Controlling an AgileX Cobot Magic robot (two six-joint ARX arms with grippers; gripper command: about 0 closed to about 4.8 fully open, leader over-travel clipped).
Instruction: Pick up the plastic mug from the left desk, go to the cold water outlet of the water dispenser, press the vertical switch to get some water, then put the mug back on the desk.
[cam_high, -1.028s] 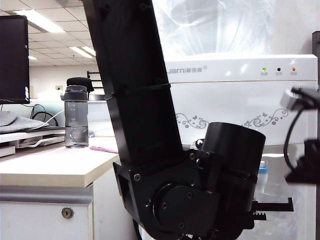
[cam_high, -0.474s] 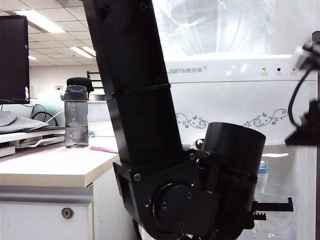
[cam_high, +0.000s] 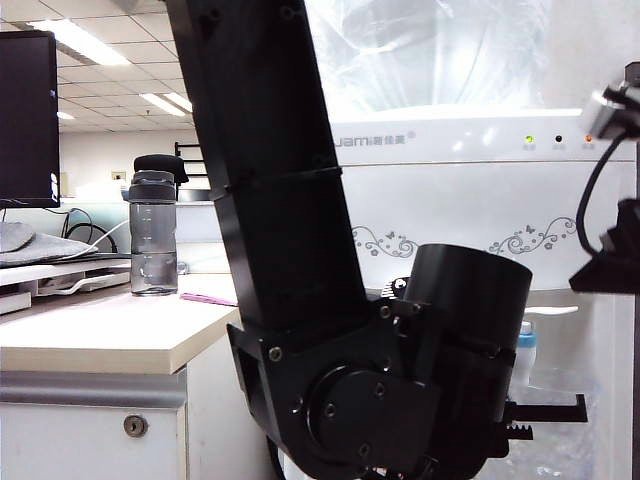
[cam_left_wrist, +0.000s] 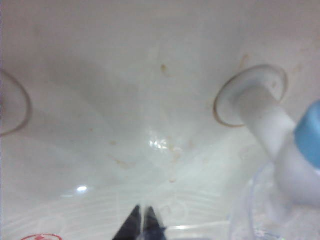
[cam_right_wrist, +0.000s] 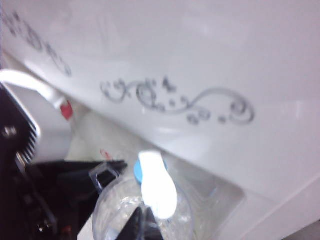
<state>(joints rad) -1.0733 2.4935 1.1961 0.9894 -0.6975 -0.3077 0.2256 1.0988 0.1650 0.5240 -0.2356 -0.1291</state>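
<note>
The exterior view is filled by the left arm (cam_high: 290, 200), a black column slanted from 12 o'clock down to a bulky wrist at 5 o'clock; its left claw (cam_high: 545, 415) is seen as a toothed black finger held level, pointing toward 3 o'clock into the recess of the dispenser (cam_high: 480, 190); in the left wrist view the left claw (cam_left_wrist: 142, 225) shows two dark tips drawn together, with the clear rim of the mug (cam_left_wrist: 265, 210) just beside them at 4 o'clock, under the cold tap (cam_left_wrist: 280, 145) with its blue collar; whether the handle is pinched between the tips cannot be told.

The right arm (cam_high: 605, 200) is seen only at the 3 o'clock edge of the exterior view, as a dark wrist block and a looped cable held high before the dispenser front; its right claw (cam_right_wrist: 142, 222) is seen in the right wrist view as dark tips close together, with nothing between them, aimed down over the mug (cam_right_wrist: 140, 215); the white switch (cam_right_wrist: 157, 185) stands just above the mug's mouth, beside the blue collar.

The surface (cam_high: 100, 335) lies at 8 o'clock, carrying a grey bottle (cam_high: 153, 235).
</note>
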